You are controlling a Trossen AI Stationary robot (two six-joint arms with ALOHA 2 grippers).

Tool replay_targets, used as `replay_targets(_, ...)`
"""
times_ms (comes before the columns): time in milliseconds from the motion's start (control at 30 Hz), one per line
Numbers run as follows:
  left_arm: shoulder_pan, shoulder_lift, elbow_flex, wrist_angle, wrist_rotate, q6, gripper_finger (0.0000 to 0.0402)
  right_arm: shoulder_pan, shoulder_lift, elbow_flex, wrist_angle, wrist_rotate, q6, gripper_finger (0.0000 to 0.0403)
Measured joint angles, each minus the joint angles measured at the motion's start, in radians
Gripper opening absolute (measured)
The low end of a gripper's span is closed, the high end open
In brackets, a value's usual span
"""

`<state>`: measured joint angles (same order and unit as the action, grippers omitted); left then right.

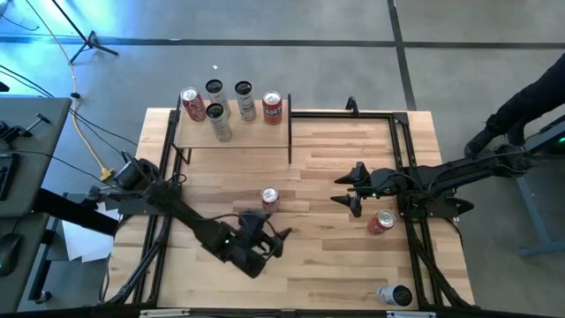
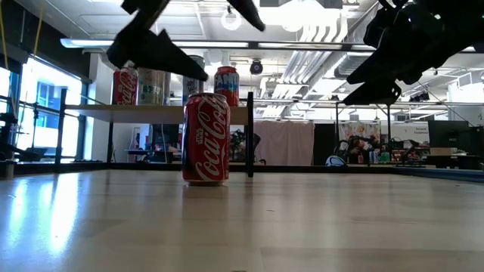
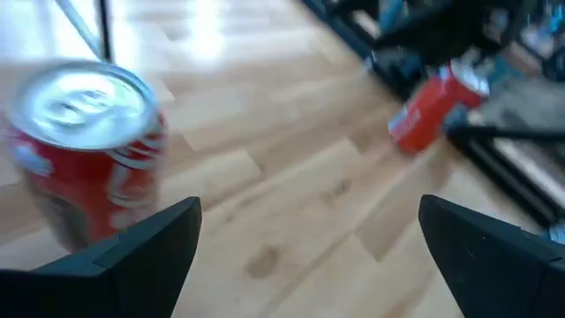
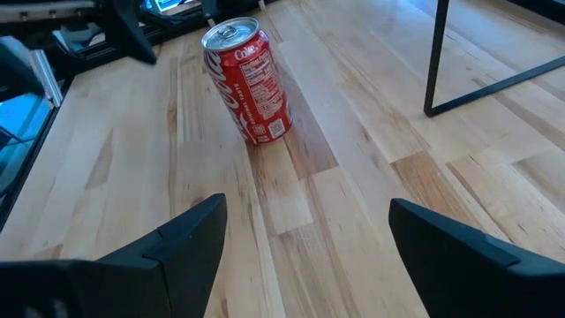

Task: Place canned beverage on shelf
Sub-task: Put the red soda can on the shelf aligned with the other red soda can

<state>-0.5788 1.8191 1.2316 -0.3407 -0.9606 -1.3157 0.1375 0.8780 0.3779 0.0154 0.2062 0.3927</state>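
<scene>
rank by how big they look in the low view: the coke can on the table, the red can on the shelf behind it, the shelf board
1. shelf board, the widest span
2. coke can on the table, though it stands nearest the camera, which inflates it
3. red can on the shelf, farther off and partly hidden behind the coke can, so probably the same real size

Blurred can, cropped arms, unreadable labels

In the left wrist view the red can point(image 3: 88, 150) just ahead of the left claw point(image 3: 309, 256) is smeared with blur and partly hidden by the finger. The low view crops both arms above. Labels on the shelf's cans point(image 1: 231, 108) are too small to read from overhead.
</scene>
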Motion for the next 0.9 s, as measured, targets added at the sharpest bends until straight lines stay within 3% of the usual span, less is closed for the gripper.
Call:
replay_targets(133, -0.013, 0.0, 0.0, -0.134, -0.06, -0.16, 0.0399, 0.0, 0.0, 0.0, 0.0, 0.0, 0.0, 0.0303)
replay_targets(333, -0.008, 0.059, 0.0, -0.321, -0.039, -0.366, 0.0399, 0.0, 0.0, 0.0, -0.001, 0.0, 0.0, 0.0303)
replay_targets(633, 0.011, 0.215, 0.0, -0.296, -0.047, -0.42, 0.0399, 0.0, 0.0, 0.0, -0.01, 0.0, 0.0, 0.0303)
replay_targets(900, -0.01, 0.247, 0.0, -0.292, -0.13, -0.403, 0.0399, 0.0, 0.0, 0.0, -0.012, 0.0, 0.0, 0.0303)
